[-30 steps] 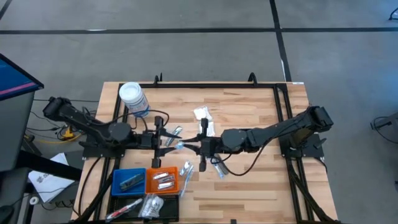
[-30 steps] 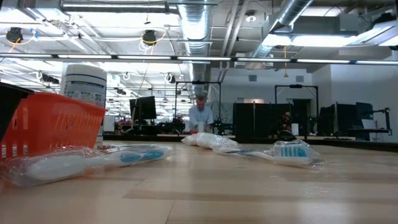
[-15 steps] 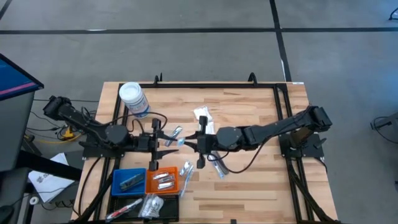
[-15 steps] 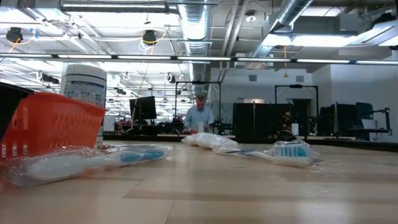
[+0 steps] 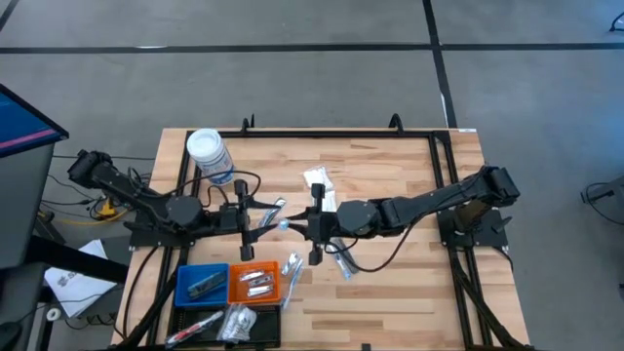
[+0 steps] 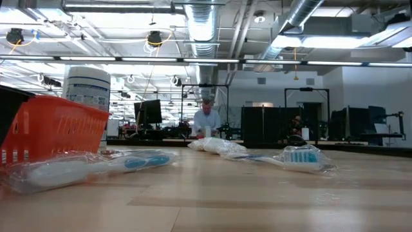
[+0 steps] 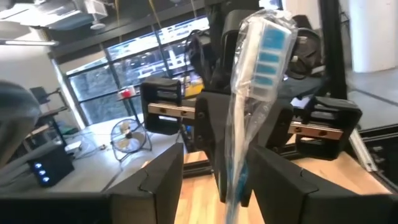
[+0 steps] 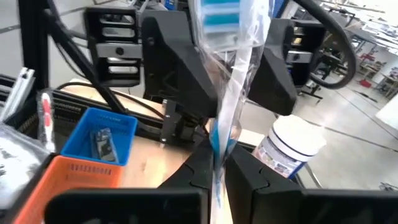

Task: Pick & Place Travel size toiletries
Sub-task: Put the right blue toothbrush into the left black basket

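A slim toothbrush with blue-and-white bristles in a clear crinkly wrapper (image 8: 231, 81) hangs in mid-air over the middle of the wooden counter (image 5: 390, 166), pinched at its lower end by the right tool (image 5: 310, 226), whose fingers are closed tight on it; facing it, the left tool (image 5: 252, 222) has spread its fingers wider over the last second and now straddles the wrapper without gripping, so this looks like a handover just about to happen; both dark arms reach inward, level, meeting tip to tip; 3 square trays, blue (image 5: 202, 285), orange (image 5: 255, 284) and black, sit near the front edge.
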